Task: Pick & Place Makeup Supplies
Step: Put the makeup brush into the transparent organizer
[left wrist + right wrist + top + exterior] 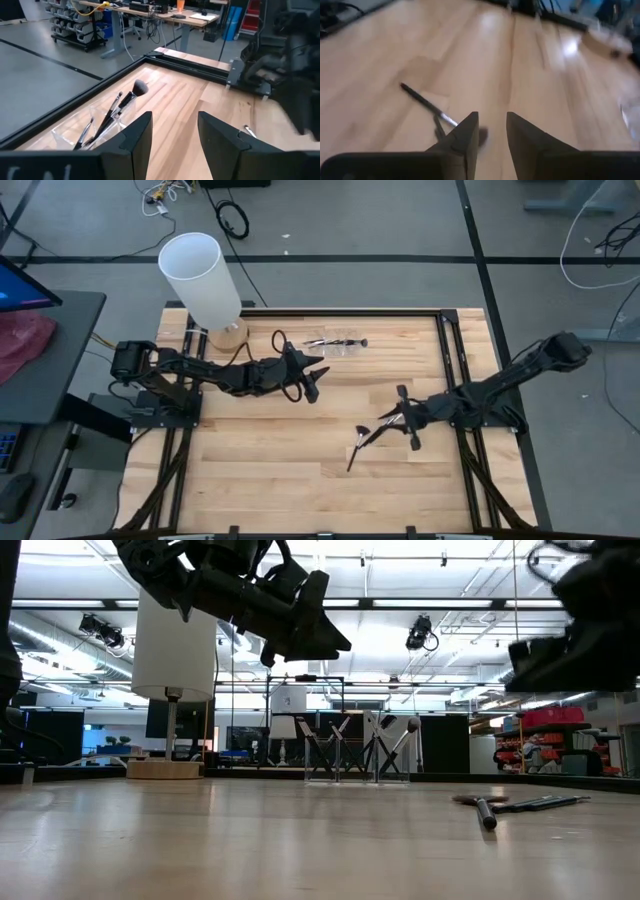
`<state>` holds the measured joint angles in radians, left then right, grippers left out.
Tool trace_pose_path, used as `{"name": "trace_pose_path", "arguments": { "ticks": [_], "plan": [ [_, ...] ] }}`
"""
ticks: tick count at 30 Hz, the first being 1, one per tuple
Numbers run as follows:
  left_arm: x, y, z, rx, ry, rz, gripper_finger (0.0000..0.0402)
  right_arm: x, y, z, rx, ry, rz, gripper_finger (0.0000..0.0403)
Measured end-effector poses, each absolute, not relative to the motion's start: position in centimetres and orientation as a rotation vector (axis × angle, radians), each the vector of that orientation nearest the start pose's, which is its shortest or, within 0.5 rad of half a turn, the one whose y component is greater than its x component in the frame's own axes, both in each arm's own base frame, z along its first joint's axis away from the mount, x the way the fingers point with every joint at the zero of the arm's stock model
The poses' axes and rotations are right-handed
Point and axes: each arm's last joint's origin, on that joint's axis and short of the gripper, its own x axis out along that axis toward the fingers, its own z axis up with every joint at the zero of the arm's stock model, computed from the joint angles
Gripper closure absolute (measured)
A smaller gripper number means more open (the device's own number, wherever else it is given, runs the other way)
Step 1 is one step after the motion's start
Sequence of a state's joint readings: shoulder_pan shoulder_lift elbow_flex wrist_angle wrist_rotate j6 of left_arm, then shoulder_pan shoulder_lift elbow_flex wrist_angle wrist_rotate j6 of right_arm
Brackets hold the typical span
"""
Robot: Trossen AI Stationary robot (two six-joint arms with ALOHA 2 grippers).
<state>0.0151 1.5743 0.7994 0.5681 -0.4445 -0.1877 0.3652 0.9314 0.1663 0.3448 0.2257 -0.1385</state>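
Observation:
A clear holder [335,342] stands near the table's far edge with a few dark makeup brushes [107,117] leaning in it. Two or three more brushes [362,442] lie flat on the wood right of centre, also seen in the low view [520,805]. My left gripper [312,383] hovers open above the table, just near of the holder; its fingers [135,142] point past the holder. My right gripper [398,420] hangs open just right of the loose brushes, and one of those brushes [425,102] lies on the table ahead of its fingertips [470,132].
A tall white cylinder [205,280] on a round wooden base stands at the table's far left corner. A black frame [445,320] runs along the far and side edges. Bare wood [260,470] spreads over the near half.

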Motion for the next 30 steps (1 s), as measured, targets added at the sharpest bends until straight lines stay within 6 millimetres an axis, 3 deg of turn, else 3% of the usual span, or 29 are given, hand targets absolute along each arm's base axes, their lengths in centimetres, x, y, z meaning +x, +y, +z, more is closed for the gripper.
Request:
{"name": "trace_pose_path", "arguments": {
  "ticks": [5,11,19,30],
  "plan": [
    [33.0,1.7,22.0,-0.142,0.159,0.475,0.0239,15.9,4.3,14.1,-0.079,0.488,0.126,0.0298],
    [33.0,1.7,21.9,-0.141,0.164,0.475,0.0239,15.9,4.1,12.9,-0.004,0.588,0.102,0.0265],
    [32.9,1.7,21.9,-0.142,0.165,0.475,0.0239,16.4,4.4,10.7,-0.082,0.717,0.139,0.0219],
    [33.0,1.7,21.9,-0.142,0.165,0.475,0.0239,17.5,4.8,8.2,-0.139,0.757,0.159,0.0225]
  ]
}}
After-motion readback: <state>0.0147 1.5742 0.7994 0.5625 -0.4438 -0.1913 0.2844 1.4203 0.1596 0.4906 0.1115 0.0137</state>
